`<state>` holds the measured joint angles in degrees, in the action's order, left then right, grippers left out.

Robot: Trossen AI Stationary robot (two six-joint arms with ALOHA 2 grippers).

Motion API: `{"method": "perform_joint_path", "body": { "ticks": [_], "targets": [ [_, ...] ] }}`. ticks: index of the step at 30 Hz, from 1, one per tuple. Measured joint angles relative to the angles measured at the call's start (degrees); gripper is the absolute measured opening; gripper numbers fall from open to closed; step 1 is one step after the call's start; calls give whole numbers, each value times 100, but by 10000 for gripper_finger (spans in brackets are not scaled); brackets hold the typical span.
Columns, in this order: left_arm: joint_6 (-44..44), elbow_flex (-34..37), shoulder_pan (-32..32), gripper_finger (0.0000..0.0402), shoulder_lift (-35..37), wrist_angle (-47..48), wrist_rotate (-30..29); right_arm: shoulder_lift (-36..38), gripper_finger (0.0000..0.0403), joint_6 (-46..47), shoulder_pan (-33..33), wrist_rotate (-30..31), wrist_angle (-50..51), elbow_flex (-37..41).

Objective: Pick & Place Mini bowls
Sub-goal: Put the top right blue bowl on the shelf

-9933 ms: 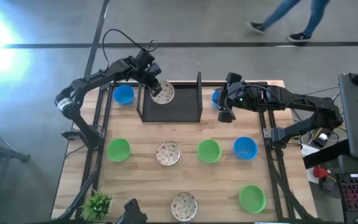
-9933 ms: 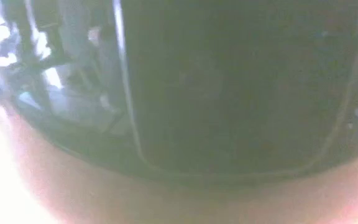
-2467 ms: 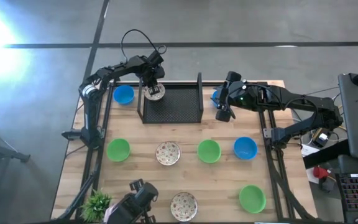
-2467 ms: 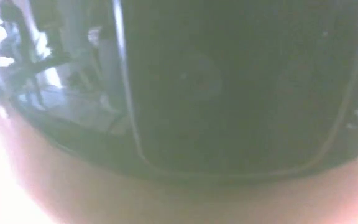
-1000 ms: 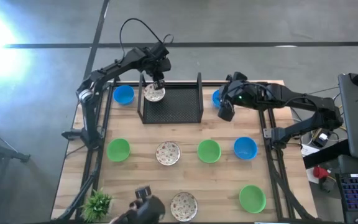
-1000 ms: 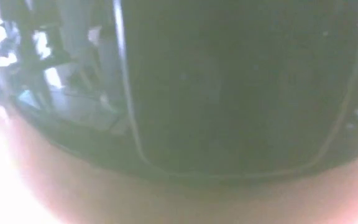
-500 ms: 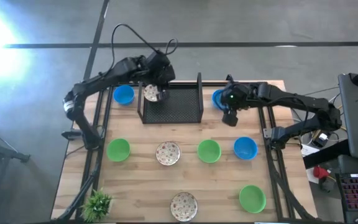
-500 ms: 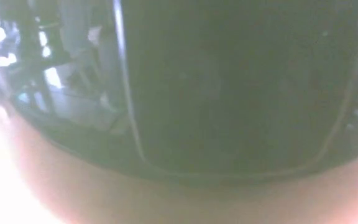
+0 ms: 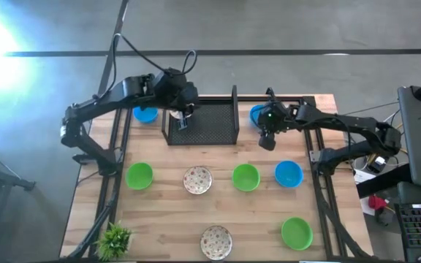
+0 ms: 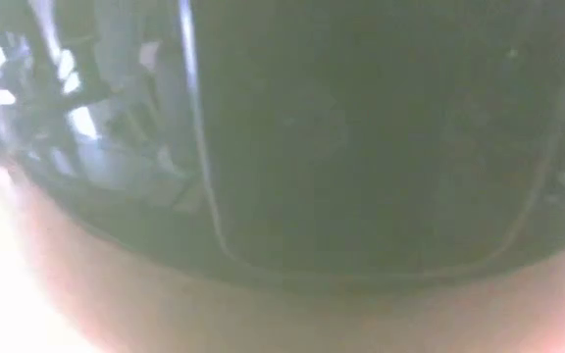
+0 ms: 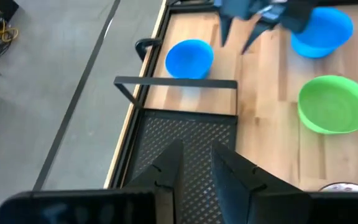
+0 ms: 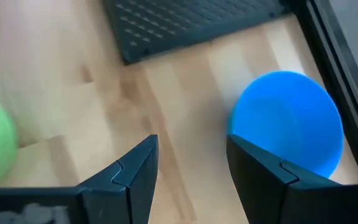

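From above, we see the left gripper (image 9: 182,121) over the left end of the black wire-mesh tray (image 9: 209,124), at about eleven o'clock on the table (image 9: 167,212). Its arm covers that corner, so the speckled bowl there is partly hidden from us. A blue bowl (image 9: 145,115) sits just outside the tray, at its nine o'clock. The right gripper (image 9: 266,140) hangs at the tray's three o'clock, with another blue bowl (image 9: 256,114) partly under its arm. Across the middle of the table run a green bowl (image 9: 139,175), a speckled bowl (image 9: 197,180), a second green bowl (image 9: 245,177) and a third blue bowl (image 9: 289,174) — a loose row. Near the front edge lie a speckled bowl (image 9: 215,242) at six o'clock and a green bowl (image 9: 297,233) at about five. A small spiky plant (image 9: 114,238) stands at seven o'clock.

The low view is covered by something dark and blurred; we can tell nothing from it.

In the left wrist view, the left gripper's fingers (image 11: 168,173) stand a little apart over the tray's mesh floor, nothing between them. Beyond the tray's end wall sit a blue bowl (image 11: 189,58) and a green bowl (image 11: 335,104), and the right gripper (image 11: 237,34) shows farther off.

In the right wrist view, the right gripper's fingers (image 12: 135,171) are spread wide above bare wood — empty. A blue bowl (image 12: 287,121) lies just beside one finger, the tray's corner (image 12: 185,22) beyond.
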<state>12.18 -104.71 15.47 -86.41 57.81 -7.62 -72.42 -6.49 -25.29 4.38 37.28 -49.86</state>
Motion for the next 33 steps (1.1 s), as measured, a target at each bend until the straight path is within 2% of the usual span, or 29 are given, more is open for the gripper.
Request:
{"method": "perform_joint_path", "body": {
  "ticks": [9, 20, 33],
  "targets": [
    [-127, 2, -151, 75, 26, -34, -2, 0, 185, -356, -486, -57, -973, 685],
    [-174, 2, -150, 75, 11, -34, -1, -166, 185, -434, -560, -41, -2108, 1413],
    [-185, 2, -150, 75, 9, -38, -2, -1269, 185, -571, -613, 11, -2313, 1243]
  ]
}}
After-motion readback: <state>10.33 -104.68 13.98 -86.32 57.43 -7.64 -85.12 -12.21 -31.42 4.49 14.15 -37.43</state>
